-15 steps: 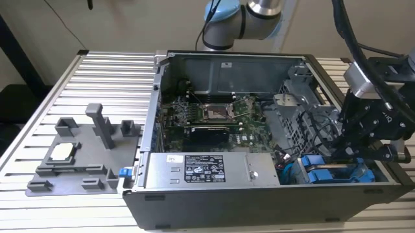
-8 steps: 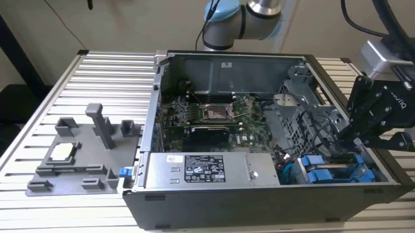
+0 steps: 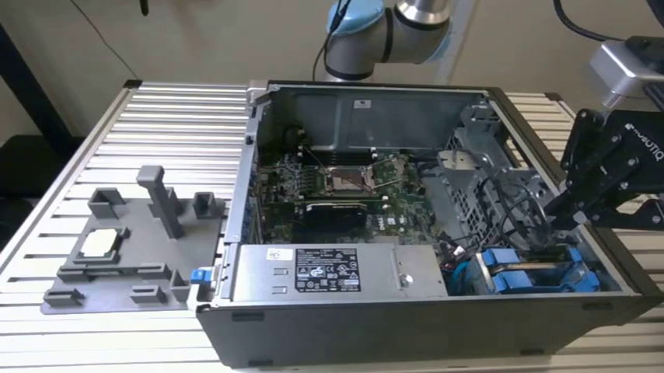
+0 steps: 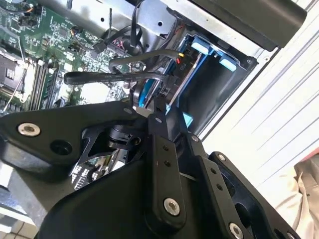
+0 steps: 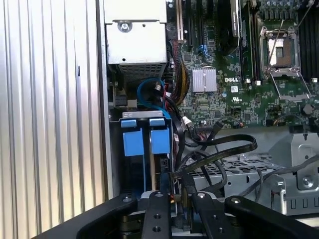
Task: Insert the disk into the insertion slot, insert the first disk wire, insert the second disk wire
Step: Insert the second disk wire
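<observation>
The disk's blue bracket (image 3: 524, 273) sits in the insertion slot (image 5: 144, 115) at the near corner of the case, on the exterior view's right. Its two blue tabs (image 5: 147, 142) face the first wrist camera; the disk body is mostly hidden. My gripper (image 3: 560, 225) hangs just above that bay. Its fingers (image 5: 174, 196) are shut on the connector end of a black disk wire (image 5: 224, 148). The wire loops away toward the drive cage. In the second wrist view the fingertips (image 4: 149, 107) pinch the same wire (image 4: 124, 74) beside the bracket (image 4: 199, 50).
A silver power-supply box (image 3: 332, 272) lies along the case's near wall, with the motherboard (image 3: 343, 183) behind it. More cables (image 3: 514, 206) crowd the drive cage. A grey fixture plate (image 3: 124, 241) stands on the slatted table (image 3: 176, 132) at the exterior view's left.
</observation>
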